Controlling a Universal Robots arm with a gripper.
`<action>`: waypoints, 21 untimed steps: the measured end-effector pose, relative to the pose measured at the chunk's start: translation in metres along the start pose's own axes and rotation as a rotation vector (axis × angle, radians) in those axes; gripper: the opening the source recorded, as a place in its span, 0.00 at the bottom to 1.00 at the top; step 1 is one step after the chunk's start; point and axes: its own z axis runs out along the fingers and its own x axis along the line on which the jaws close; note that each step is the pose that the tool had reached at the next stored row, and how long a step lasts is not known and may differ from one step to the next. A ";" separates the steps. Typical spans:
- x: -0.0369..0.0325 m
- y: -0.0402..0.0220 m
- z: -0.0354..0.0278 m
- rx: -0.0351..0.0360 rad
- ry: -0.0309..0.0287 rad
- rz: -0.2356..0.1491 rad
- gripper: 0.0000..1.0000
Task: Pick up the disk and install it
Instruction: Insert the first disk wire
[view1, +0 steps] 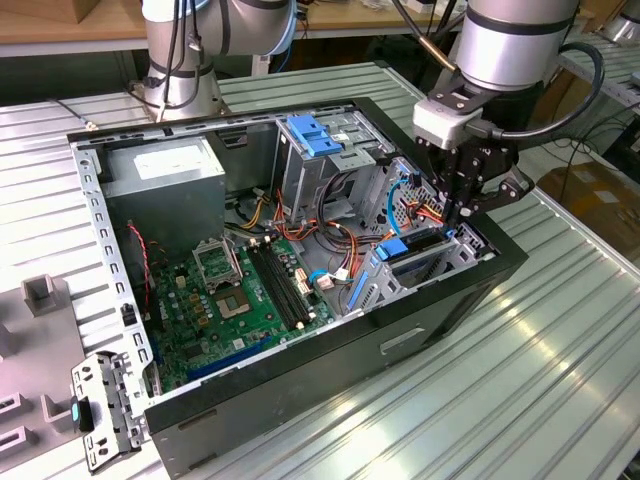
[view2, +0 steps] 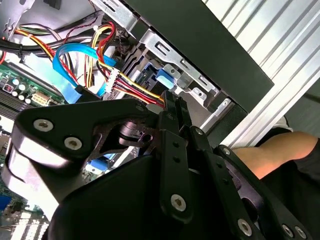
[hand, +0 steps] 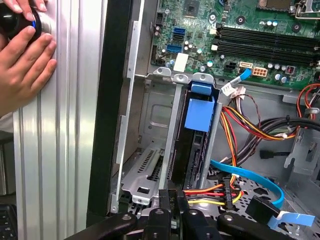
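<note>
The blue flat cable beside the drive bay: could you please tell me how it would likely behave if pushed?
The blue flat cable would probably flex rather than resist, since it already hangs in a loose curve. It looks thin, so it is likely light. Its black connector seems unplugged, so a push may swing that end.

The disk (hand: 199, 131) sits edge-on in its bay, its label hidden. The tool (hand: 172, 196) is cut off by the first wrist view's edge.
</note>
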 end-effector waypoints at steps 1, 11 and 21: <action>0.0000 0.0000 0.0000 0.0000 0.0000 0.000 0.16; -0.0002 -0.0001 0.0001 -0.0061 0.0065 0.036 0.16; -0.0118 -0.0008 0.0018 -0.0213 0.0194 0.127 0.16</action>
